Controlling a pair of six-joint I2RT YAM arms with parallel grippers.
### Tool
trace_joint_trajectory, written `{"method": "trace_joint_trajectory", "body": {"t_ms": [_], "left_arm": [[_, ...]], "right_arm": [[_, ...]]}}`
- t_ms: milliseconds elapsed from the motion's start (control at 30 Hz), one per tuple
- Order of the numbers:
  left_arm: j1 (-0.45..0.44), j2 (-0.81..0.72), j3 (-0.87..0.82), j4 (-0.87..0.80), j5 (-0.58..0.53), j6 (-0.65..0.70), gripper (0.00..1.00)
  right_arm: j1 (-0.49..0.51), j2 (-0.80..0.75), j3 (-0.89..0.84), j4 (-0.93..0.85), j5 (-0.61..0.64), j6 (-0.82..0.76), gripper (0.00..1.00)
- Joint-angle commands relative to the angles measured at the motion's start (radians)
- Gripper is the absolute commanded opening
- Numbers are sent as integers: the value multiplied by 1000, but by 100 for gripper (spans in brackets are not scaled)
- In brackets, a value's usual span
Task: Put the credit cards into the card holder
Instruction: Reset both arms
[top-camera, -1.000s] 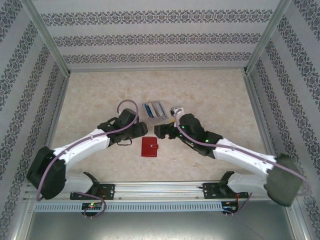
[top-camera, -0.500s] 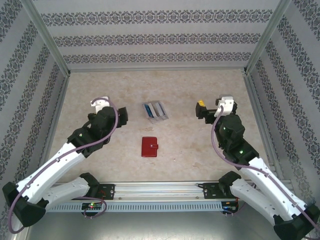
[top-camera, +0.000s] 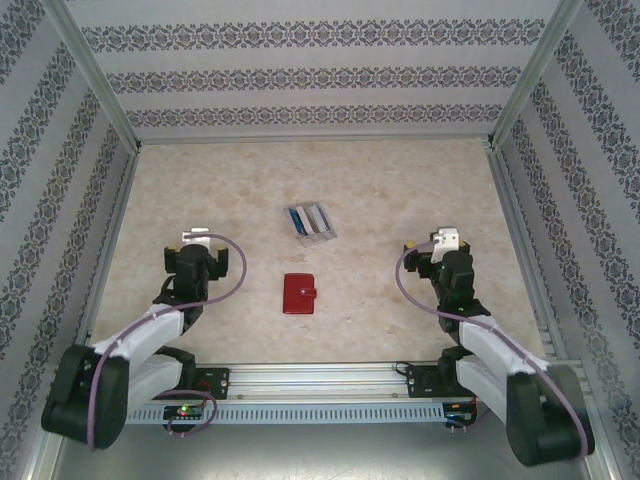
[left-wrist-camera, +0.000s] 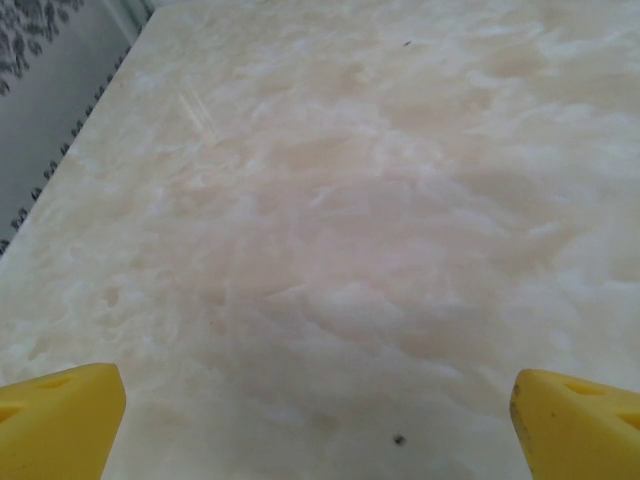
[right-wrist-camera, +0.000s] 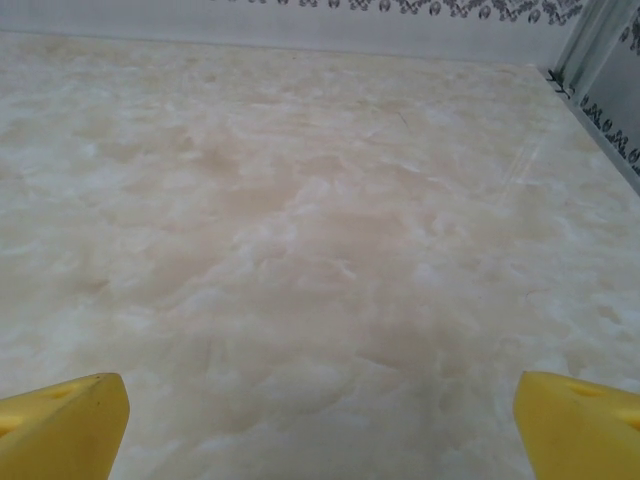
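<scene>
The card holder (top-camera: 298, 294), a small red wallet, lies closed on the table with its snap tab on the right. Behind it, blue and pale grey-white credit cards (top-camera: 310, 220) stand in a clear slotted tray (top-camera: 322, 236). My left gripper (top-camera: 196, 250) is folded back well to the left of the wallet. My right gripper (top-camera: 435, 252) is folded back well to its right. In the left wrist view the left gripper (left-wrist-camera: 320, 430) is open, yellow fingertips (left-wrist-camera: 60, 420) wide apart over bare table. The right gripper (right-wrist-camera: 320, 430) is open too, its fingertips (right-wrist-camera: 580, 425) just as wide, nothing between them.
The marble-patterned table (top-camera: 400, 180) is ringed by patterned walls with metal corner posts (top-camera: 515, 90). A metal rail (top-camera: 320, 378) carrying the arm bases runs along the near edge.
Both arms have drawn back from the middle, out to their sides and then toward the near edge. The wallet and the tray of cards have not moved.
</scene>
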Motion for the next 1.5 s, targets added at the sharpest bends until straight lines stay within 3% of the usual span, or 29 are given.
{"method": "trace_joint_trajectory", "body": {"t_ms": [0,33,100,133,233,333,400,467,500,567,633,967,1467], "left_arm": [[36,83,14,275,130,-7,99],[48,122,14,336,133,-23,100],[87,220,44,399,149,-43,100],[114,252,91,354,190,-26,99],[213,393,157,386,313,-79,100],[203,450,207,350,412,-18,100],[199,449,177,391,389,-25,100],[201,485,108,568,387,-31,100],[201,468,124,504,388,-31,100],[195,476,128,510,383,-23,100],[194,473,135,489,380,-22,100],[182,471,139,476,360,-14,100],[182,471,140,474,362,-13,100]], "right_arm": [[-46,173,27,300,-74,55,98],[-59,229,37,362,-103,57,98],[-64,248,97,271,-117,5,98],[-68,263,102,292,-114,-14,98],[-112,334,64,452,-104,18,98],[-144,460,51,582,-138,49,98],[-142,580,71,719,-159,55,98],[-144,521,153,481,-159,44,98],[-142,504,197,364,-152,43,98],[-141,552,199,452,-178,41,98],[-140,520,219,360,-156,38,98],[-98,524,222,362,-85,7,98],[-100,528,225,358,-89,7,98]]}}
